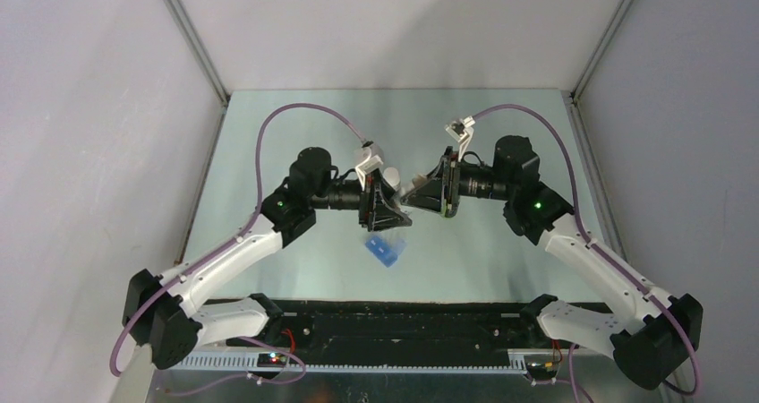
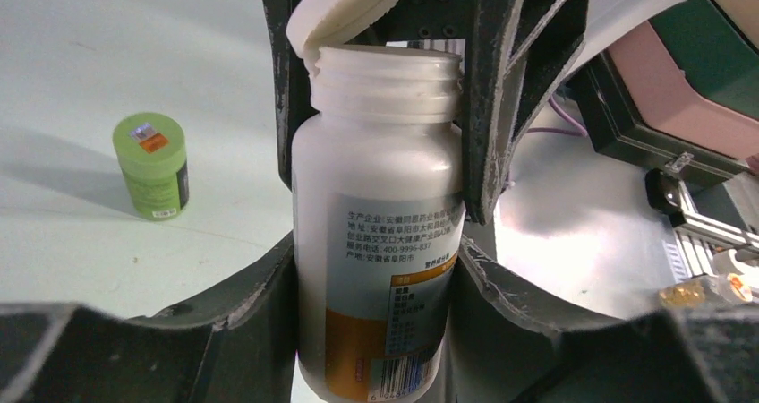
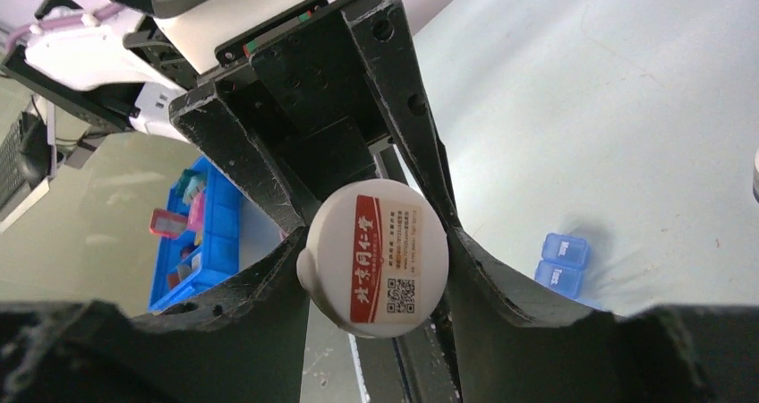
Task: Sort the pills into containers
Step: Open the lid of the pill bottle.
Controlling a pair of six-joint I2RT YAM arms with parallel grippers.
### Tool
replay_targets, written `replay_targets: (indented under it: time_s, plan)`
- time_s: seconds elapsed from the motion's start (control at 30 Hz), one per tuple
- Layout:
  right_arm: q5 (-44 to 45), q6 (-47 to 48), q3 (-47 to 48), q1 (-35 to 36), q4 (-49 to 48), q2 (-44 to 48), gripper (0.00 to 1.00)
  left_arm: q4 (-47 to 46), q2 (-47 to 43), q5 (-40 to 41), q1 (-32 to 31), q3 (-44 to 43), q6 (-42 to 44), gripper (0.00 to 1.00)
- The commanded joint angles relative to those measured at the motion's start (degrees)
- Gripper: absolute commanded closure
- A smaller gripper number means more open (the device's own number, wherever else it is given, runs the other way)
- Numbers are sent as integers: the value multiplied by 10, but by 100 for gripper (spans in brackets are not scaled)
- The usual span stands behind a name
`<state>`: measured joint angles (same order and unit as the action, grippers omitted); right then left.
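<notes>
Left gripper (image 2: 376, 251): jaws partly open, closed in on the body of a white bottle (image 2: 380, 152). Both fingers (image 2: 260, 313) pressed against the bottle's sides at label height. The bottle was held off the table (image 1: 501, 242), and it stood upright in the left wrist view.

Right gripper (image 3: 376, 242): jaws about half open, clamped on the bottle's white cap (image 3: 380, 269), one finger (image 3: 501, 287) on each side of its rim. The printed red-striped top of the cap faced the right wrist camera. In the left wrist view the cap was tilted up off the threaded neck. The mouth was uncovered on the right, while the cap's low edge sat close to the rim on the left. I could not tell whether that edge touched the rim.

The two grippers met nose to nose above the middle of the table.

Pill box (image 1: 385, 249): translucent blue, lying skewed on the table, just on the near side of the grippers and under them. Two of its compartments (image 3: 564, 251) showed in the right wrist view, and their lid state was unclear.

Pills: none could be made out, as the bottle wall was opaque.

Green bottle (image 2: 150, 164): upright on the table, capped, well apart from the held bottle.
</notes>
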<state>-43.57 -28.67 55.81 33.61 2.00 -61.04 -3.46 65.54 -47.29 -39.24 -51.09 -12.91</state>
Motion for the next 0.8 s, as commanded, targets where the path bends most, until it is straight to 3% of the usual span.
replay_targets:
  time_s: [0.0, 0.03, 0.07, 0.13, 0.23, 0.3, 0.57, 0.77]
  plan:
    - [-31, 33, 42, 13, 1, -5, 64, 18, 10, -12, 2, -27, 10, 56]
    - [-27, 35, 43, 15, 10, -5, 61, 20, 11, -12, 3, -28, 12, 61]
    - [-17, 34, 43, 15, 12, -6, 55, 24, 12, -13, 3, -31, 13, 76]
    - [1, 27, 44, 13, 18, -6, 41, 25, 12, -2, 4, -29, 16, 96]
    - [28, 6, 43, 3, 27, -4, 20, 8, 5, 16, 6, -12, 19, 100]
    - [35, -14, 38, -10, 22, 0, 16, -7, -4, 29, 6, 3, 19, 100]
    - [19, -93, -10, -63, -53, 22, 17, -41, -38, 32, 8, 39, 22, 100]
    - [32, -123, -12, -81, -46, 8, 34, -52, -55, 37, 7, 50, 22, 100]
